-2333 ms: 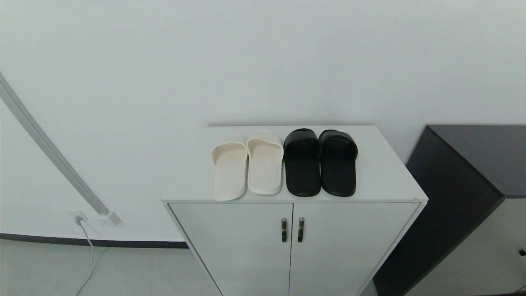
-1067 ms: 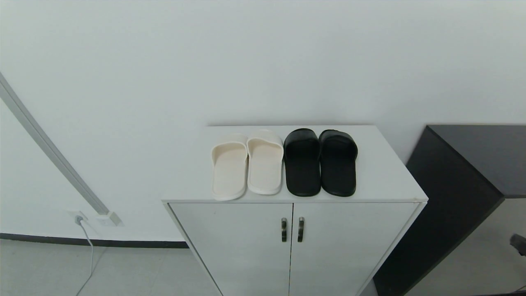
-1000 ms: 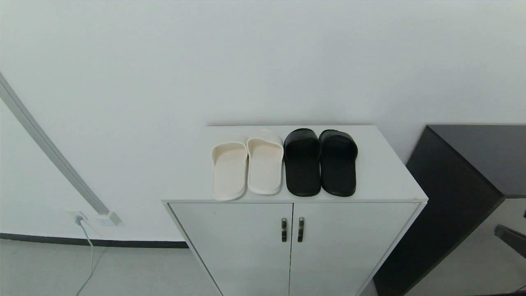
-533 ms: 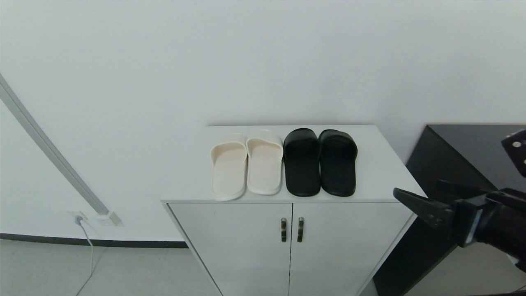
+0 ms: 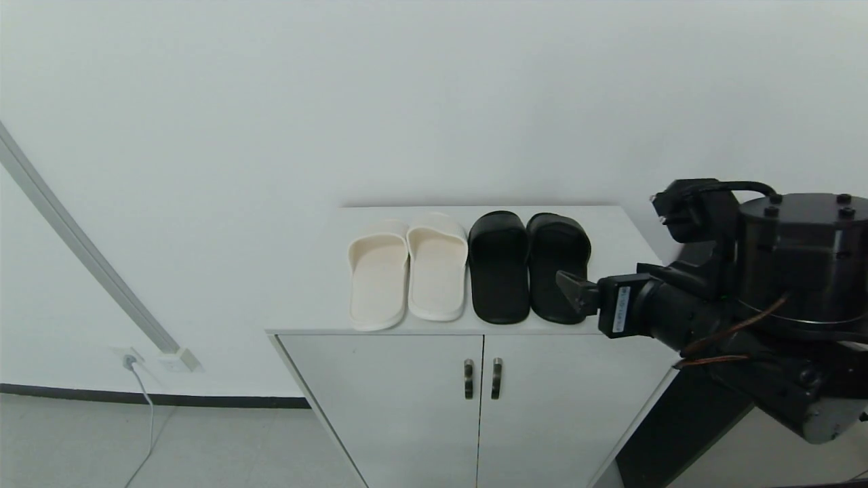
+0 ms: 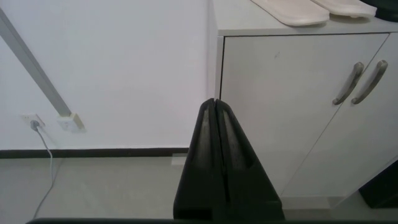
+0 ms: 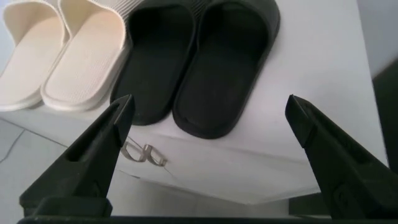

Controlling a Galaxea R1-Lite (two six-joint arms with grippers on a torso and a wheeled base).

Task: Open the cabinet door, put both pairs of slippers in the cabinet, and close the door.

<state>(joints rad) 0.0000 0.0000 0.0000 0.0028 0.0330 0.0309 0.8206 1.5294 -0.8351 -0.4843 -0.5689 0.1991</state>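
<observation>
The right pincer hangs released, its fingers spread wide, close over the heels of the black slippers at the front right of the cabinet top. Touching that pair on its left lie the white slippers, their heels at the front edge. Below, both cabinet doors are shut, and their handles sit close together at the centre seam. The left pincer is clenched on nothing, off to the left of the cabinet, near the height of its top.

The risks, as I judge them:
- A careless dip of the open fingers could push a black slipper off the front edge.
- Grasping the slippers first would leave them with nowhere to go.
- The handles are crowded, so a pincer could catch both.
</observation>
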